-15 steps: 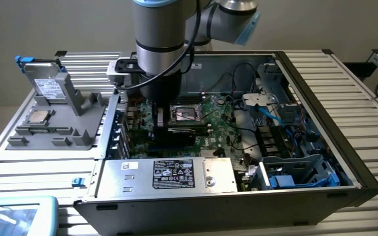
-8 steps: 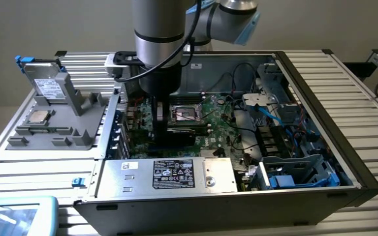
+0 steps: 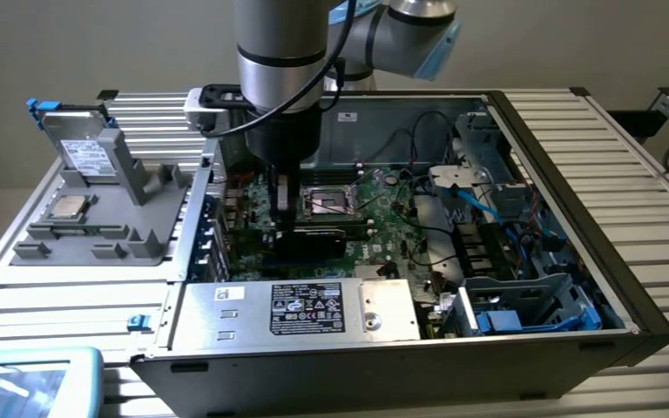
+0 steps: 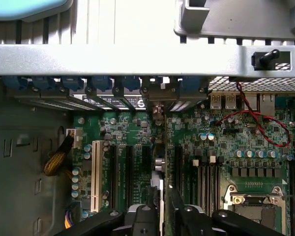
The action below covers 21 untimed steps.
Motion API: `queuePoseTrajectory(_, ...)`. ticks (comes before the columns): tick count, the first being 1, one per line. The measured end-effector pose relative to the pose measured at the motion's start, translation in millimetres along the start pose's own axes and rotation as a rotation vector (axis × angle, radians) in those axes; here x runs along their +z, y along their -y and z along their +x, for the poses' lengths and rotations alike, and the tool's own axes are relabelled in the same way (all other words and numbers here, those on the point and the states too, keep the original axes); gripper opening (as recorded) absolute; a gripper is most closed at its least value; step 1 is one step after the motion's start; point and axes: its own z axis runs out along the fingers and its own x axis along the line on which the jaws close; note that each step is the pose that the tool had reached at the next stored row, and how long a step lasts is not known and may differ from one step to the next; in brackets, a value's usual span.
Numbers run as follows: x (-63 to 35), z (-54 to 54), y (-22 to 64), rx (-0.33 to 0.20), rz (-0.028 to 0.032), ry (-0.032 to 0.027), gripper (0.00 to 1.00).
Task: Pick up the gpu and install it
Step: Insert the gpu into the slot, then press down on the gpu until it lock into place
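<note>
The gpu [image 3: 311, 239] stands on edge on the motherboard [image 3: 395, 218] inside the computer case [image 3: 567, 174], at the centre of the exterior view, with the end effector [image 3: 287, 219] closing around its upper edge.

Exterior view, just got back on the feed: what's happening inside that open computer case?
The arm's gripper is down inside the open black computer case, straddling the gpu, a small green circuit-board card with a black cooler block. The card stands on edge on the large green motherboard, among the expansion slots. Whether it is fully seated is unclear.
</note>
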Motion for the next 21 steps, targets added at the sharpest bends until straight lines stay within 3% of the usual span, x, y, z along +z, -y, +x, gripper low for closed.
queuePoseTrajectory(1,0.0,0.0,0.0,0.000,0.0001,-0.0002,0.21)
queuePoseTrajectory(3,0.0,-0.1,-0.1,0.000,0.0000,-0.0005,0.12)
queuePoseTrajectory(21,0.0,-0.1,-1.3,0.000,0.0000,-0.0002,0.12)
